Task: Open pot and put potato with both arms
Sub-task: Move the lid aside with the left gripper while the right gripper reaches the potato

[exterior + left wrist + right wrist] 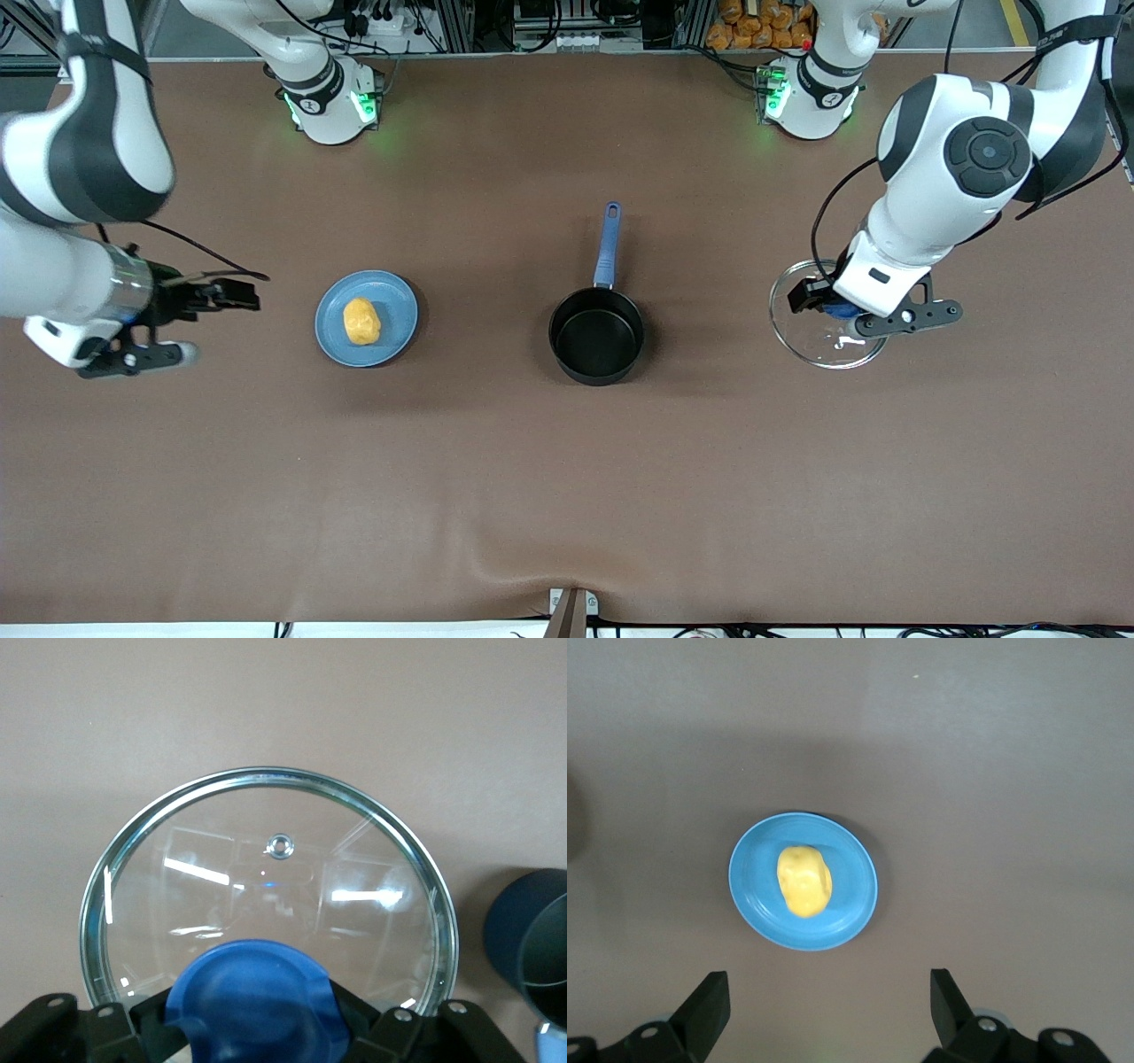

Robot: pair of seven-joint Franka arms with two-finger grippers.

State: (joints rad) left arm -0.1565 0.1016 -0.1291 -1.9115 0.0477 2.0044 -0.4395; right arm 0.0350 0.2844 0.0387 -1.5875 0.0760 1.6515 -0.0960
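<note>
Pot sits open mid-frame. Potato lies on the blue plate, centre-left. Left gripper squeezes the lid knob at right. Right gripper hangs wide open, empty.

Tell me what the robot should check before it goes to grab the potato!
1. Pot open, nothing inside: ok.
2. Lid off the pot, left gripper shut on its blue knob, toward the left arm's end of the table: ok.
3. Potato lying on the blue plate: ok.
4. Right gripper jaws open wide: ok.
5. Right gripper over the potato: not ok, it hangs beside the plate.
</note>
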